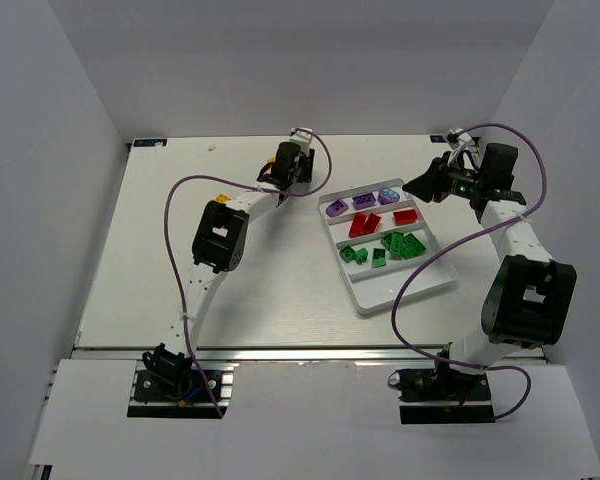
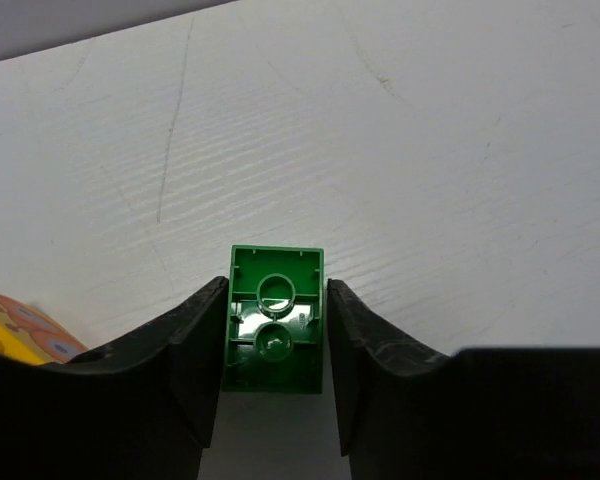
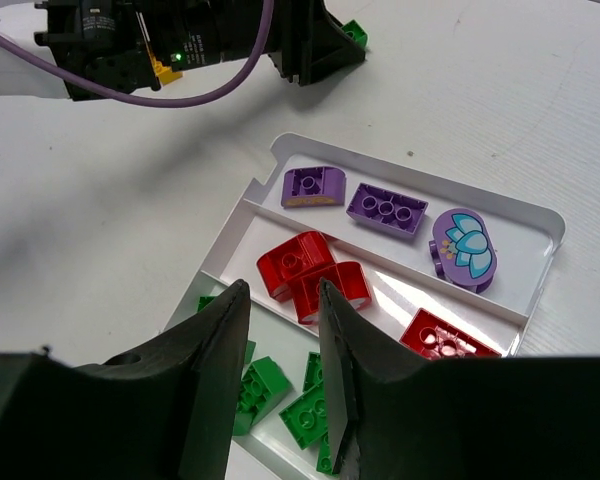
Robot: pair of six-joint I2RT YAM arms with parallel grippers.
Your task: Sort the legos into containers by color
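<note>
My left gripper (image 2: 276, 300) is shut on a green brick (image 2: 276, 330) that shows its hollow underside, low over the bare table left of the tray; in the top view this gripper (image 1: 278, 172) is at the back middle. The white tray (image 1: 405, 287) holds purple bricks (image 1: 363, 201) in its far compartment, then red bricks (image 1: 363, 224), then green bricks (image 1: 385, 247); the nearest compartment has none. My right gripper (image 3: 283, 290) is open and empty, high by the tray's far right corner. A yellow-orange brick (image 2: 10, 330) lies beside the left gripper.
The left gripper with its green brick (image 3: 355, 33) shows at the top of the right wrist view, just beyond the tray's far corner (image 3: 280, 150). The yellow-orange brick (image 1: 221, 198) sits by the left forearm. Purple cables arc over both arms.
</note>
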